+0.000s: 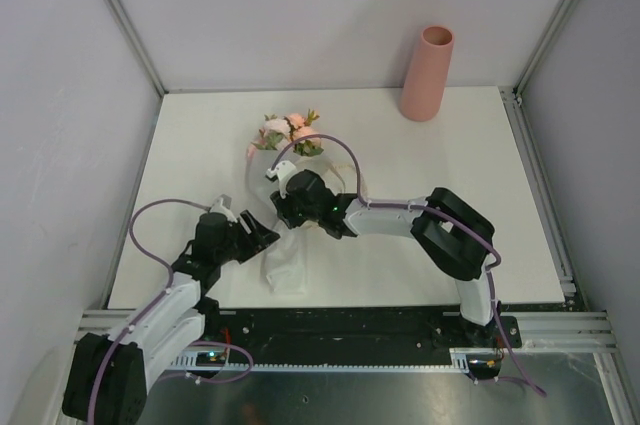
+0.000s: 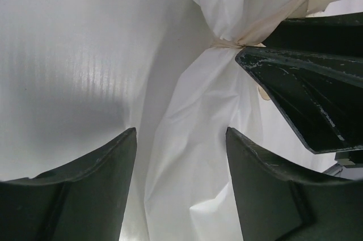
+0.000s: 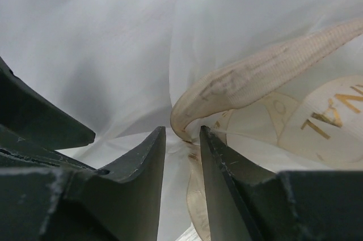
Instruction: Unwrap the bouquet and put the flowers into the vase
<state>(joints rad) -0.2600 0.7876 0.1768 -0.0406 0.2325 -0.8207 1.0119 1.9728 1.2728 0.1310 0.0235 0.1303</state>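
looping woven ribbon (image 3: 255,76), crinkled paper (image 3: 113,54)

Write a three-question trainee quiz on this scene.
1. True or false: the flowers already stand in the vase.
2. What ties the white paper? A) wire B) cream ribbon C) tape
3. Which gripper holds its fingers wide apart on either side of the paper below the tie?
Key: 1 false; 2 B; 3 the left gripper.
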